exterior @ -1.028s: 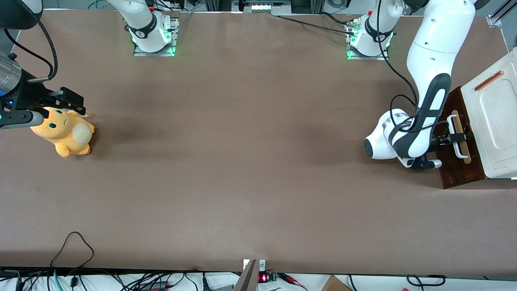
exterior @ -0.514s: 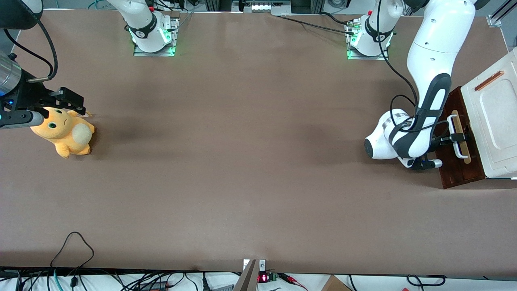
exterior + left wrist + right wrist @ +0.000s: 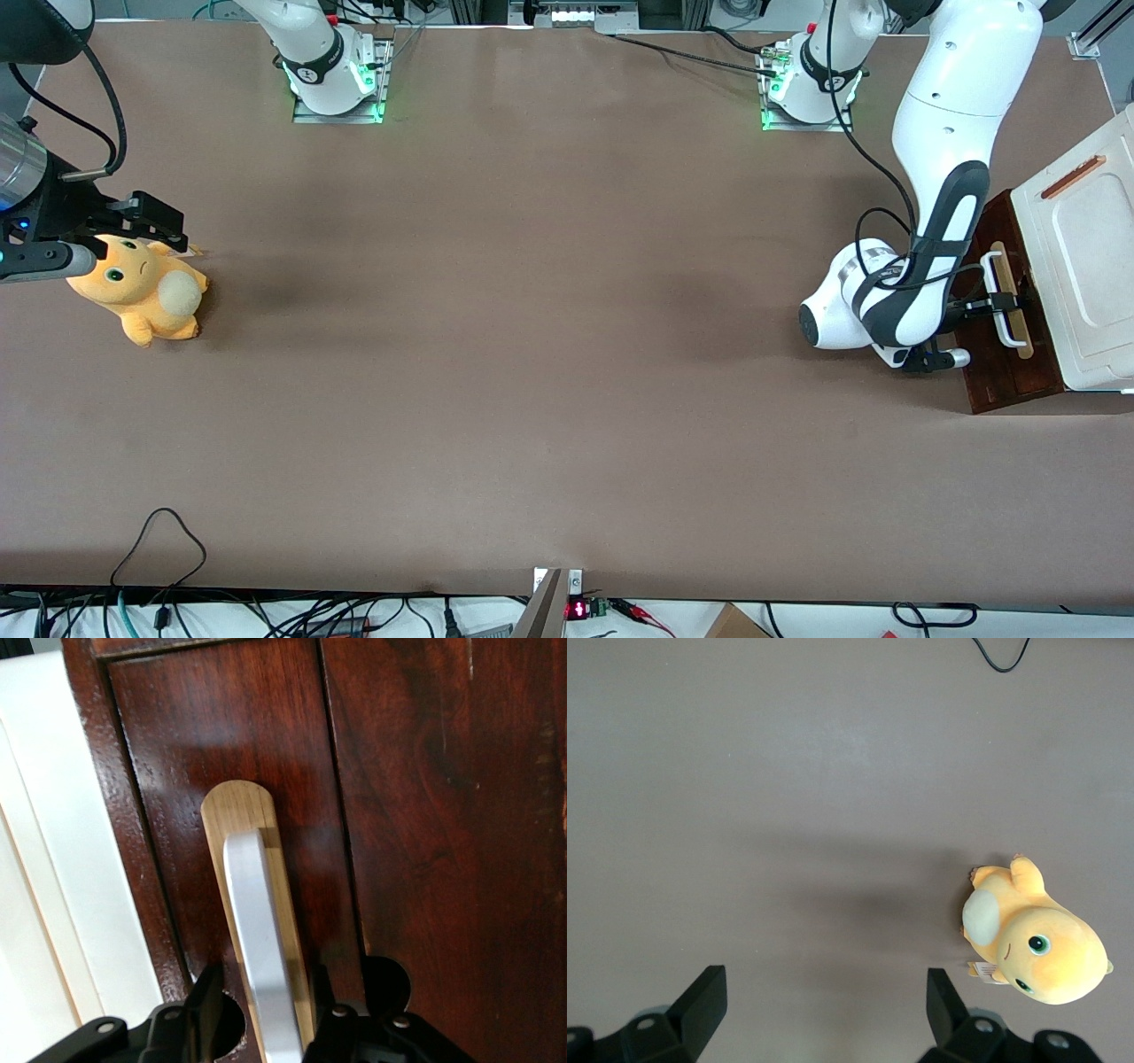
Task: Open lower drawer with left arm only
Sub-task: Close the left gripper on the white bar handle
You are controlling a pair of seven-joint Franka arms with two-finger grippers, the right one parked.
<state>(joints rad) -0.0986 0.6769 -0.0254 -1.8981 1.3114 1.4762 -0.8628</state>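
The lower drawer (image 3: 1005,354) is a dark red-brown front under the white cabinet, at the working arm's end of the table. Its white loop handle (image 3: 1007,308) (image 3: 257,930) sits on a pale wood strip (image 3: 232,806). The left arm (image 3: 939,177) reaches down in front of the drawer, and its gripper (image 3: 999,302) (image 3: 266,1010) is at the handle. The black fingers (image 3: 208,1001) straddle the white bar, one on each side. One finger sits close against the strip's edge; a narrow dark gap shows at the other. The drawer front lies flush, with no pale inside showing.
The white moulded panel (image 3: 1085,266) with a thin copper-brown bar (image 3: 1072,176) lies above the drawer. A yellow plush toy (image 3: 142,292) (image 3: 1032,948) lies at the parked arm's end of the table. The two arm bases (image 3: 802,84) stand along the table edge farthest from the front camera.
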